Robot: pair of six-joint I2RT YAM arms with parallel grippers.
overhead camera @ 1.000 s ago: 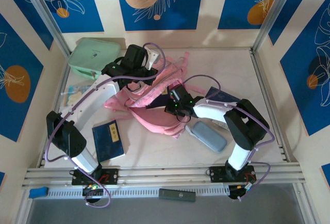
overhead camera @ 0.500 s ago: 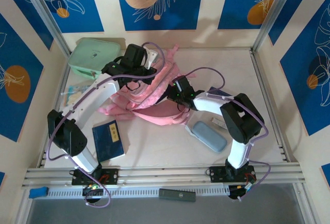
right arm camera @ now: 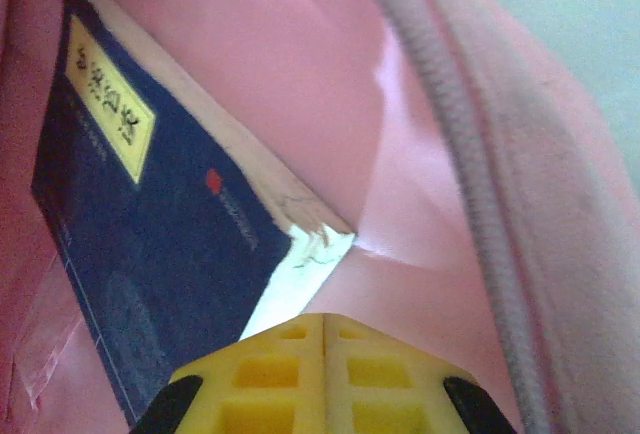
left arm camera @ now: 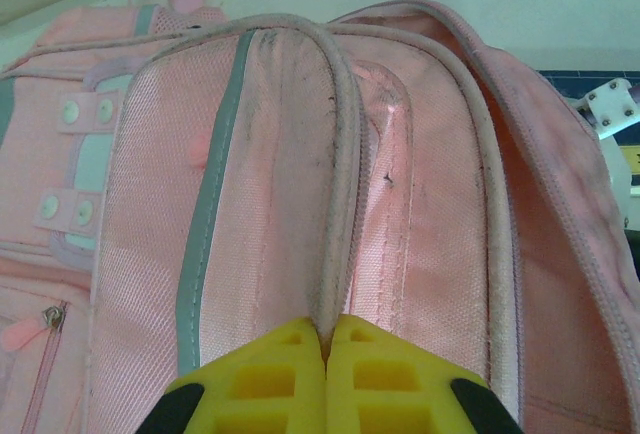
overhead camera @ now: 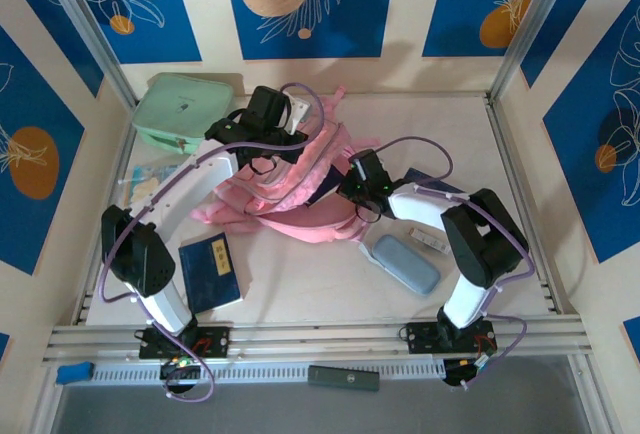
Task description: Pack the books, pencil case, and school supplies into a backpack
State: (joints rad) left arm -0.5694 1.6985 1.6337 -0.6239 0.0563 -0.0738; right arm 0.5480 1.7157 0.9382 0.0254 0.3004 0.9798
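Note:
The pink backpack (overhead camera: 290,194) lies mid-table with its mouth held up. My left gripper (left arm camera: 326,329) is shut on the grey piping of the backpack (left arm camera: 250,184) rim. My right gripper (right arm camera: 325,319) is shut inside the pink lining, its tips just below the lower corner of a navy book (right arm camera: 150,214) with a yellow label; nothing shows between the fingers. From above, that gripper (overhead camera: 342,186) sits at the bag's opening. A second book (overhead camera: 210,269) lies front left, and another book (overhead camera: 437,190) is partly under the right arm. The grey-blue pencil case (overhead camera: 405,262) and a small whitish bar (overhead camera: 428,240) lie to the right.
A mint-green boxy case (overhead camera: 180,109) stands at the back left. A clear packet (overhead camera: 150,174) lies by the left wall. Metal frame rails border the table, and a dark flat object (overhead camera: 343,377) rests on the front rail.
My right gripper has moved away from me and slightly right, back toward the edge of the backpack's mouth, leaving the book inside. The left gripper has stayed nearly still, holding the bag's rim, and the fabric has bunched up.

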